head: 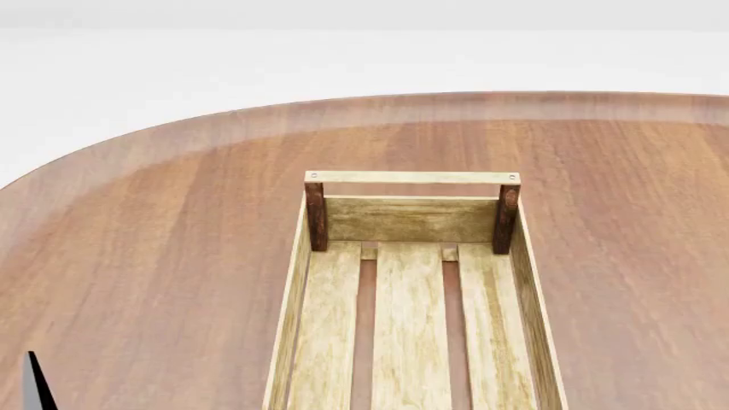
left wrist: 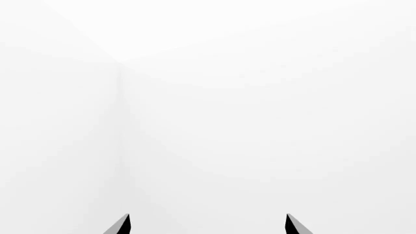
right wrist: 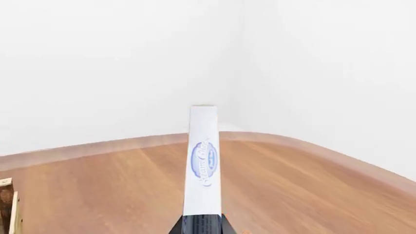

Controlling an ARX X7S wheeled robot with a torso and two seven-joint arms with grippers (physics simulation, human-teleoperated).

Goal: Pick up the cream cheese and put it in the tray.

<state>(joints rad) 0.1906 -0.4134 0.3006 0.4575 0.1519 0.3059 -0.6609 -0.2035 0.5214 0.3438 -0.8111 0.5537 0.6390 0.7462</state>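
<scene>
In the left wrist view, the left gripper (left wrist: 208, 225) shows only two dark jaw tips at the frame's bottom edge, spread apart, pointing at blank white walls.

In the head view, the pale wooden slatted tray (head: 295, 299) sits at lower centre on the round reddish-brown wooden table (head: 148, 256).

In the right wrist view, the right gripper (right wrist: 202, 225) at bottom centre pinches the flat white cream cheese box with its blue oval logo (right wrist: 202, 161), held edge-up above the table; the tray's corner (right wrist: 7, 204) peeks in at lower left.

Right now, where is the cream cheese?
The cream cheese is held in the right gripper above the table, seen only in the right wrist view, not in the tray.
</scene>
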